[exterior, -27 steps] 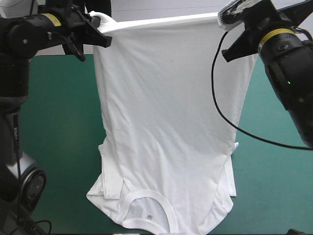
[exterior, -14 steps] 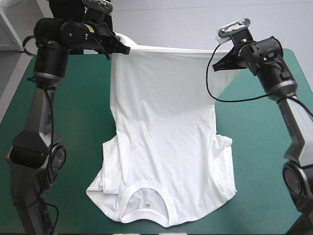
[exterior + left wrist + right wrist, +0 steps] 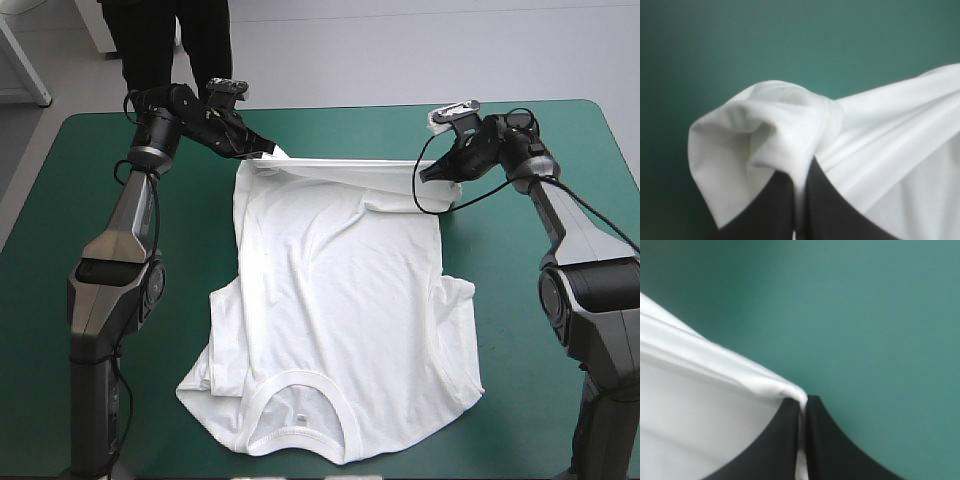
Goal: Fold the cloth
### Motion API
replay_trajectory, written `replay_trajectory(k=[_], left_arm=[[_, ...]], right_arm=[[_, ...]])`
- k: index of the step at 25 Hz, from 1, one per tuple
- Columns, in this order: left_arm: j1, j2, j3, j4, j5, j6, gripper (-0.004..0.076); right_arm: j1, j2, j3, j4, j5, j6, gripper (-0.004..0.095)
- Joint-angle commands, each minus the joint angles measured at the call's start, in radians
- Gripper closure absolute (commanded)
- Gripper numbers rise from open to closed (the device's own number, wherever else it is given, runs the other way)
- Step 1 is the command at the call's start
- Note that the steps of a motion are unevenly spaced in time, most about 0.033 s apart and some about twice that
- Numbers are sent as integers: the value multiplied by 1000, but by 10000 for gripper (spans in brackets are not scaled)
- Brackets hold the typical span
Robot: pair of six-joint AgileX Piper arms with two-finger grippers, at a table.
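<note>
Both clamped on the T-shirt point(image 3: 340, 300): left hand point(image 3: 275, 153), right hand point(image 3: 428, 175); collar tag point(image 3: 303, 417) illegible.

White T-shirt point(image 3: 340, 300), teal-green cover point(image 3: 540, 400)

The T-shirt point(image 3: 340, 310) is lying mid-table point(image 3: 540, 300), collar toward the near edge, hem toward the far edge. The left gripper point(image 3: 268, 150) is pinching the hem's left corner, the right gripper point(image 3: 425, 172) its right corner.
</note>
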Motion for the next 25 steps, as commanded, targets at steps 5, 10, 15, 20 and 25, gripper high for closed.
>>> replay_trajectory(k=[5, 10, 15, 20, 25], left_arm=[[62, -62, -23, -168, 9, 68, 319], [64, -123, -22, -92, 42, -11, 269], [66, -273, 87, 0, 42, -68, 272], [48, -541, 481, -5, 42, -76, 272], [-39, -833, 835, 147, 42, -66, 281]], right_arm=[[-90, -57, -23, 218, -15, -168, 358], [-90, -130, -11, 237, 31, -168, 302], [-90, -276, 161, 265, 48, -152, 303], [-88, -456, 463, 275, 85, -128, 304], [-83, -671, 667, 302, 63, -115, 303]])
